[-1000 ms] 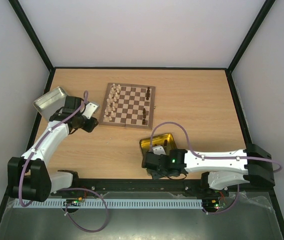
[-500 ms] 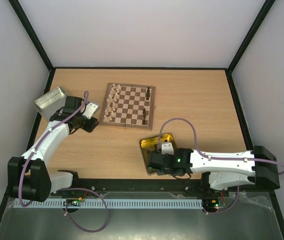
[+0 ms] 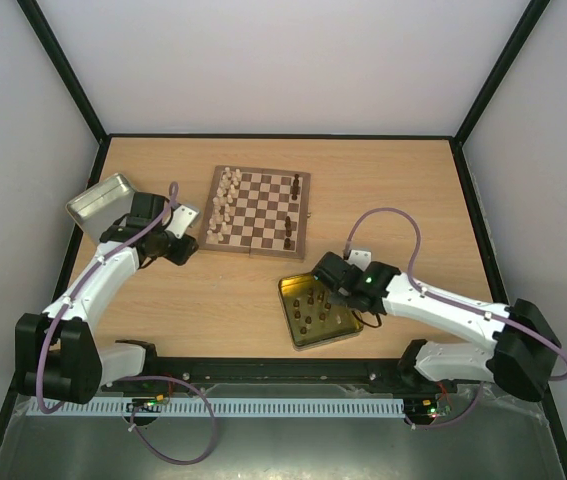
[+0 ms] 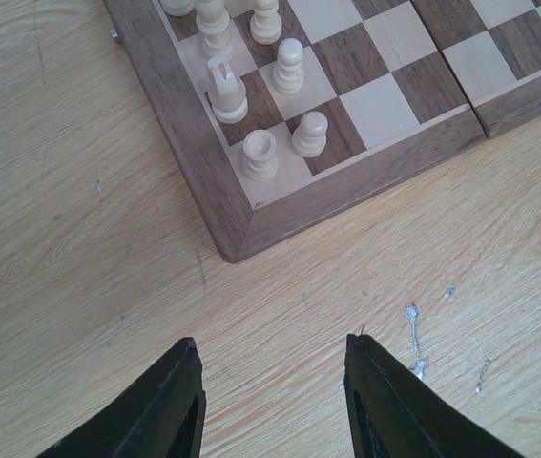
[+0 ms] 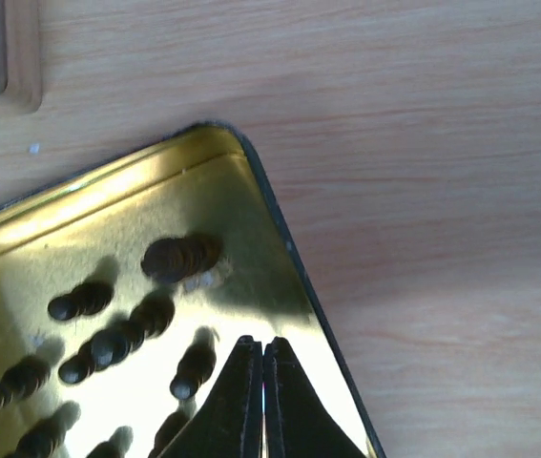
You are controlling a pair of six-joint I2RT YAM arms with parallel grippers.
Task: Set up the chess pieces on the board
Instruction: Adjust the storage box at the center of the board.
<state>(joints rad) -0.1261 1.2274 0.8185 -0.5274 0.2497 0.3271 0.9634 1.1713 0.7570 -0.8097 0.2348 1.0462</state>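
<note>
Many dark chess pieces (image 5: pixel 179 256) fill gold tin (image 5: pixel 60 229) under closed right tool (image 5: pixel 261 358)

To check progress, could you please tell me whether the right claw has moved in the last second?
Yes: the right claw went from the near end of the gold tin to its far corner, toward the board.

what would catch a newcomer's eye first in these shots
The board sits mid-table, with cream pieces lining its left side and only a few dark pieces on its right. Many more dark ones stand in the gold tin nearer the arms, with the right gripper shut above it. The left gripper hangs open off the board's near-left corner.
</note>
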